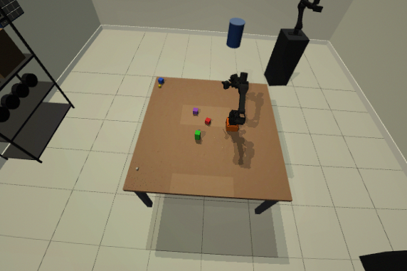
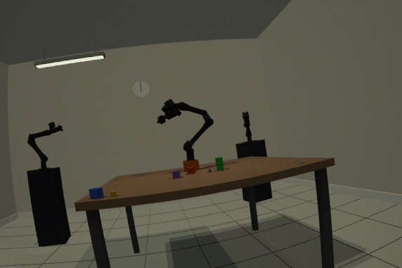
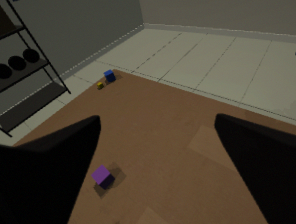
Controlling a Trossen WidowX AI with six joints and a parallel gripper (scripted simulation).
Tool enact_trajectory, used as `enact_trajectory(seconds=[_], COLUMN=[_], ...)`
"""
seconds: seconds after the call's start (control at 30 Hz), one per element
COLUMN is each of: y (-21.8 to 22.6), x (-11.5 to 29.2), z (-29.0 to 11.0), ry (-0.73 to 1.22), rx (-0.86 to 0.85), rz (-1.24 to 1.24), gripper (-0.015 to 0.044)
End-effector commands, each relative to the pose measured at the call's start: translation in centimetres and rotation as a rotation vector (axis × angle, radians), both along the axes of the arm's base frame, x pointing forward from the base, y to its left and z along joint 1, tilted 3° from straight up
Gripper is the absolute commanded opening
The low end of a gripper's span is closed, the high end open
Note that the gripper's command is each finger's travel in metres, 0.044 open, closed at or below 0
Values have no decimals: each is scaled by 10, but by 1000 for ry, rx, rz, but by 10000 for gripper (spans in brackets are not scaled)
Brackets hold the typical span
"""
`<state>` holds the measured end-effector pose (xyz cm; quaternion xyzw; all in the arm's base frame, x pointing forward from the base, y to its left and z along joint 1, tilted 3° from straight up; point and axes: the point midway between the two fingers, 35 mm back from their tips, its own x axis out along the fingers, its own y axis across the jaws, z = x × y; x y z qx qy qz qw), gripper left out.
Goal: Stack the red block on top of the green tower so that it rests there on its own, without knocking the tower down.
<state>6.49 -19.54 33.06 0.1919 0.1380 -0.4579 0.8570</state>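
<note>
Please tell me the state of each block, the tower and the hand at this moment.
hand: open, empty, raised high above the table
red block: resting on the table, not grasped
green tower: upright, nothing on top
purple block: resting on the table
blue block: near the table corner, beside a small yellow block

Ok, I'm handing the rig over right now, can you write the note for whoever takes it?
Gripper: jaws wide open, empty, raised high above the table.
Red block: lying on the table between the purple block and the green tower, touching neither.
Green tower: standing upright, nothing on top.
Wrist view shows only the purple block below, not the red one.
Done: nothing yet.
Left: bring the gripper over the red block, grasp it, lift, set it on the tower gently, release.
</note>
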Motion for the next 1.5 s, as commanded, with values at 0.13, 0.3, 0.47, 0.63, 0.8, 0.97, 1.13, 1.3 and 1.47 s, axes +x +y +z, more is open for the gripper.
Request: enact_trajectory(seconds=[0.13, 0.3, 0.47, 0.63, 0.8, 0.97, 1.13, 1.3, 1.47], y=[-6, -12, -14, -12, -5, 6, 22, 41, 62], x=[10, 28, 47, 68, 88, 108, 125, 138, 149], z=[-14, -35, -57, -80, -103, -126, -150, -174, -195], ry=[-5, 4, 30, 73, 133, 208, 297, 400, 505], rx=[76, 184, 288, 388, 480, 562, 632, 688, 721], rz=[40, 97, 153, 207, 259, 308, 354, 397, 444], gripper=[440, 440, 440, 440, 440, 440, 440, 440, 440])
